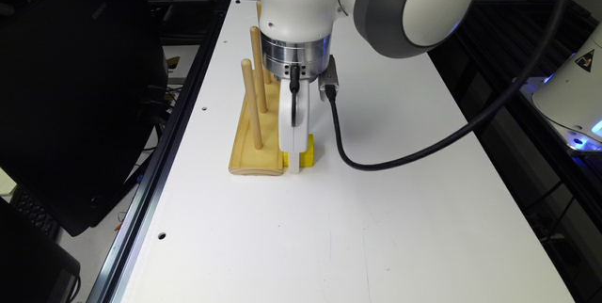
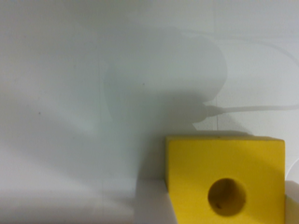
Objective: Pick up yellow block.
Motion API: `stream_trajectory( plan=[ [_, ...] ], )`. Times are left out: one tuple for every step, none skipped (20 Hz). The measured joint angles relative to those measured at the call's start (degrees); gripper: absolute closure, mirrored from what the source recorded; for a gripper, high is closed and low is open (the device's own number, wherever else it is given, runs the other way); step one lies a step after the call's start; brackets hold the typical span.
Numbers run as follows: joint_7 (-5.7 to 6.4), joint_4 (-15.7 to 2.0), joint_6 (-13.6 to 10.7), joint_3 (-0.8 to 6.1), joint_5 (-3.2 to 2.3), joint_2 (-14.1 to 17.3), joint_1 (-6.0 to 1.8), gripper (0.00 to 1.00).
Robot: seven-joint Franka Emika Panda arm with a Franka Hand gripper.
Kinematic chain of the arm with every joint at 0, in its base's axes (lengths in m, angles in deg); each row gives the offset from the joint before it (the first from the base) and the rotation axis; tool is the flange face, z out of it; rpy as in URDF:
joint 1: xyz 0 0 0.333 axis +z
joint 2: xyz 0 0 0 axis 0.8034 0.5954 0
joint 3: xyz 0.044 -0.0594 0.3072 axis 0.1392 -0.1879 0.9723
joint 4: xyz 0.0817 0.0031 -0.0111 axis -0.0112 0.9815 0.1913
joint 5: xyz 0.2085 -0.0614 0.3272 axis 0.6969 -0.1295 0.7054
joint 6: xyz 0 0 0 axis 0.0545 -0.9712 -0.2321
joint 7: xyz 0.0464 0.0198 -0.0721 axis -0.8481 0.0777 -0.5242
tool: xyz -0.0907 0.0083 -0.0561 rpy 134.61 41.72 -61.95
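Observation:
The yellow block (image 1: 308, 155), squarish with a round hole in its top face, rests on the white table right beside the near end of the pale wooden base (image 1: 256, 152) with its upright pegs. My gripper (image 1: 294, 164) reaches straight down to the table and covers much of the block in the exterior view. In the wrist view the yellow block (image 2: 224, 177) fills the gap of the gripper (image 2: 219, 205). One blurred white finger (image 2: 150, 205) presses against one of its sides, and the other sits at the opposite side with no gap showing.
The white table (image 1: 329, 227) stretches toward the camera from the block. A wooden peg (image 1: 251, 105) stands close to the gripper on the exterior view's left. A black cable (image 1: 376, 164) loops off the wrist to the right. A dark monitor (image 1: 70, 82) stands beyond the table's left edge.

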Motion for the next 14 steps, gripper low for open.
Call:
stream_trajectory(
  plan=[
    [0.00, 0.00, 0.0, 0.00, 0.00, 0.0, 0.00, 1.00],
    [0.00, 0.00, 0.0, 0.00, 0.00, 0.0, 0.00, 1.00],
    [0.00, 0.00, 0.0, 0.00, 0.00, 0.0, 0.00, 1.00],
    [0.00, 0.00, 0.0, 0.00, 0.00, 0.0, 0.00, 1.00],
    [0.00, 0.00, 0.0, 0.00, 0.00, 0.0, 0.00, 1.00],
    [0.00, 0.00, 0.0, 0.00, 0.00, 0.0, 0.00, 1.00],
    [0.00, 0.00, 0.0, 0.00, 0.00, 0.0, 0.00, 1.00],
    [0.00, 0.00, 0.0, 0.00, 0.00, 0.0, 0.00, 1.00],
    [0.00, 0.00, 0.0, 0.00, 0.00, 0.0, -0.01, 1.00],
    [0.00, 0.01, 0.0, 0.01, 0.00, 0.0, -0.01, 1.00],
    [0.00, 0.02, 0.0, 0.02, 0.01, -0.1, -0.01, 1.00],
    [0.00, 0.07, -0.2, 0.08, 0.04, -0.4, -0.01, 1.00],
    [0.00, 0.14, -0.5, 0.12, 0.08, -0.8, -0.01, 1.00],
    [0.00, 0.23, -0.7, 0.15, 0.09, -1.2, -0.01, 1.00]
  ],
)
